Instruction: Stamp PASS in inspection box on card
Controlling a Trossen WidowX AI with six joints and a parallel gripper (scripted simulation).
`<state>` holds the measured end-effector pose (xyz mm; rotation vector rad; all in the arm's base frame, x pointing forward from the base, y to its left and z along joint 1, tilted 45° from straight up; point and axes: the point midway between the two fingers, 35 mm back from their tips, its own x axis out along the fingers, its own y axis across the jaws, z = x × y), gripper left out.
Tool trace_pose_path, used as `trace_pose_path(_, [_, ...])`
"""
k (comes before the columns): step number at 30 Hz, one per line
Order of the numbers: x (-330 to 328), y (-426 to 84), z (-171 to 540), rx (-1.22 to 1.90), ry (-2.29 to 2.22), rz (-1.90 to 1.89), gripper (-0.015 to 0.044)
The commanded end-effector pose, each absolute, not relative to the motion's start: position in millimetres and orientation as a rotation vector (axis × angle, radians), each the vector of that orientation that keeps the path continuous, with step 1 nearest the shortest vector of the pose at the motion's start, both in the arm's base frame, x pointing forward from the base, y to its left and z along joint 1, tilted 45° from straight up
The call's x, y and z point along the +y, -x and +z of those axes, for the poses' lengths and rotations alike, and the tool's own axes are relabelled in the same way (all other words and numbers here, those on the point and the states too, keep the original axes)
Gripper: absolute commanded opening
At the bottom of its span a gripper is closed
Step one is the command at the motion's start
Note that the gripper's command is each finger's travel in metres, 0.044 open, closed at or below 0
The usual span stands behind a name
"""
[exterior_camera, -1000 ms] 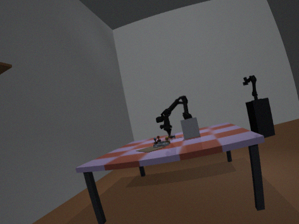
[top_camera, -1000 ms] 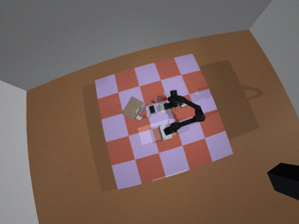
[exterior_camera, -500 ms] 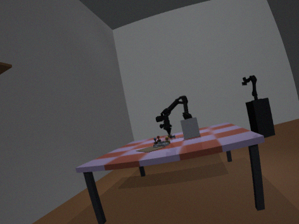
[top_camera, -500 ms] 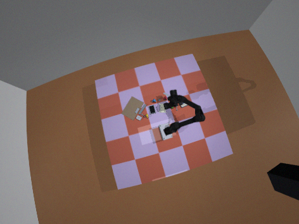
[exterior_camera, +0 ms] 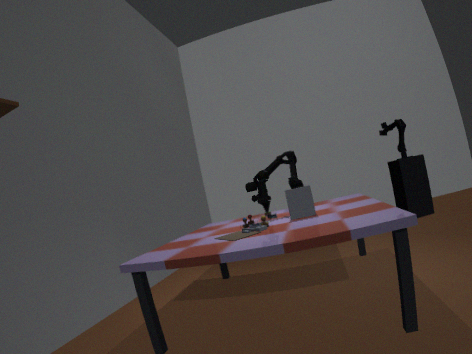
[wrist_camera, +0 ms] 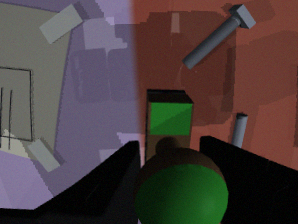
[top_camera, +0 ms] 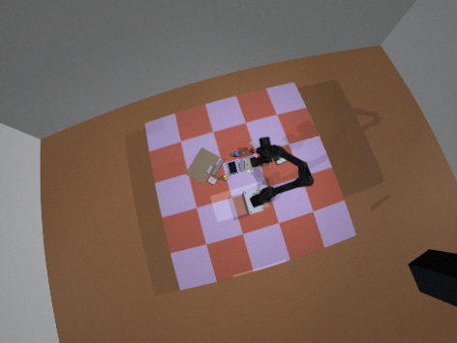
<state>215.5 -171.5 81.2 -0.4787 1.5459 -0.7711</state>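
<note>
My gripper [wrist_camera: 169,148] [exterior_camera: 267,208] is shut on a green-topped stamp [wrist_camera: 182,195], with a finger on each side of its handle. The stamp's dark block with a green label shows ahead of the knob in the wrist view. Whether the block touches the bench is hard to tell. The pale card [wrist_camera: 50,100] [top_camera: 248,166] lies left of the stamp in the wrist view, with a thin-lined box [wrist_camera: 32,100] partly in view and dark strokes inside it. The black ink pad [top_camera: 232,168] lies beyond the card in the top view. The stamp's lettering and underside are hidden.
Pale bars [wrist_camera: 61,23] [wrist_camera: 45,154] lie at the card's corners. A grey bolt [wrist_camera: 212,42] and a grey pin [wrist_camera: 240,131] lie right of the stamp. Blue [top_camera: 235,154], red [top_camera: 253,150] and yellow [top_camera: 225,177] knobbed things stand around the pad. A brown board [top_camera: 203,165] lies farther left.
</note>
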Motion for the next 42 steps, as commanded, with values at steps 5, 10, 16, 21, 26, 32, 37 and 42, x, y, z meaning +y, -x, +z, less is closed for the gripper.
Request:
trace_pose_path(5, [-168.3,-217.3,85.1,1.54,0.48,-0.776,0.0])
trace_pose_path(10, [-166.6,-217.6,86.7,1.54,0.481,-0.776,0.0])
trace_pose_path(16, [-164.5,-217.9,88.8,1.54,0.481,-0.776,0.0])
trace_pose_path(21, [-162.8,-218.2,90.4,1.54,0.481,-0.777,0.0])
trace_pose_path(26, [-161.1,-218.5,92.1,1.54,0.482,-0.777,0.0])
trace_pose_path(32, [-159.0,-218.7,94.2,1.54,0.482,-0.777,0.0])
trace_pose_path(37, [-157.3,-218.9,95.9,1.54,0.483,-0.778,0.0])
trace_pose_path(42, [-155.6,-219.1,97.7,1.54,0.484,-0.778,0.0])
